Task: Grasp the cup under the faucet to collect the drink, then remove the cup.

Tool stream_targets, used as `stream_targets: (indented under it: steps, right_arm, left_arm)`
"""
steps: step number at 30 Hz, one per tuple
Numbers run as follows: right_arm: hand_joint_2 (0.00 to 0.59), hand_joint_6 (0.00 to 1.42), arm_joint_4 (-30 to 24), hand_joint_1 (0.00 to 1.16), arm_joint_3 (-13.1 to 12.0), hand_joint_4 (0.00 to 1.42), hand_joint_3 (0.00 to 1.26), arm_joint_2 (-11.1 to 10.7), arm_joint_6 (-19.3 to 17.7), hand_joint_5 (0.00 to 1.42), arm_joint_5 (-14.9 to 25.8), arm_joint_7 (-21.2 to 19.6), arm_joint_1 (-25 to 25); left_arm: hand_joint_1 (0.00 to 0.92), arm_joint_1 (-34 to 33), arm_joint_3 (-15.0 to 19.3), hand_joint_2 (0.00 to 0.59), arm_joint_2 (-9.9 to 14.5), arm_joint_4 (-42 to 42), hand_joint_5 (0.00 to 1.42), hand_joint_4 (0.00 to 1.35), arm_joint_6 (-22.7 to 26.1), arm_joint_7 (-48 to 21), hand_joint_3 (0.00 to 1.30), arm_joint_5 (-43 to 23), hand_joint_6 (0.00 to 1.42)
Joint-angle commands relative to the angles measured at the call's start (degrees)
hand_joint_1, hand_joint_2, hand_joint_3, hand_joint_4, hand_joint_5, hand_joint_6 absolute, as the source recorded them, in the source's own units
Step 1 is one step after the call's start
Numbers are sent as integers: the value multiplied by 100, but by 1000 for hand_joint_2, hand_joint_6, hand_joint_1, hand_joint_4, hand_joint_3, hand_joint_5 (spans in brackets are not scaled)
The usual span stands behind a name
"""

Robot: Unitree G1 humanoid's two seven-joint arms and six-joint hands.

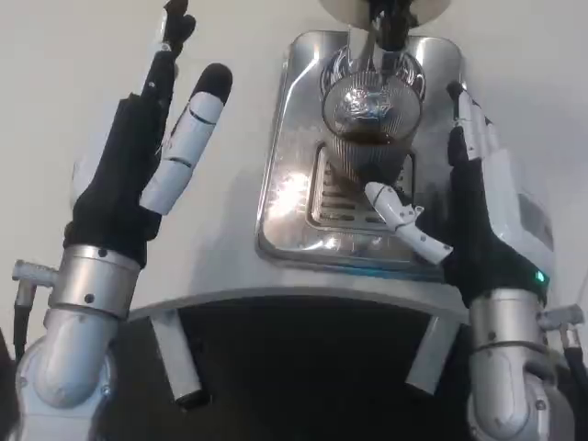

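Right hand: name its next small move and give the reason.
Probably close the right hand onto the cup. The cup stands on the drip tray under the faucet with dark drink in it, and the hand sits beside it, thumb near its base, fingers apart and apparently not yet gripping. The left hand waits open.

White table; steel drip tray lying on it.
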Motion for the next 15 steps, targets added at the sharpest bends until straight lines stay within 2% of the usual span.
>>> stream_targets:
  steps: [1, 15]
  right_arm:
    - [217, 150, 193, 1026, 40, 0, 0, -22, -145, 0, 107, -76, 23]
    - [224, 183, 610, 1020, 120, 0, 0, 67, -240, 2, 289, -228, -327]
  left_arm:
    - [0, 43, 26, 222, 59, -42, 0, 0, 76, -21, 0, -14, 0]
    - [0, 87, 34, 222, 50, -129, 0, 0, 156, -3, 0, -9, 0]
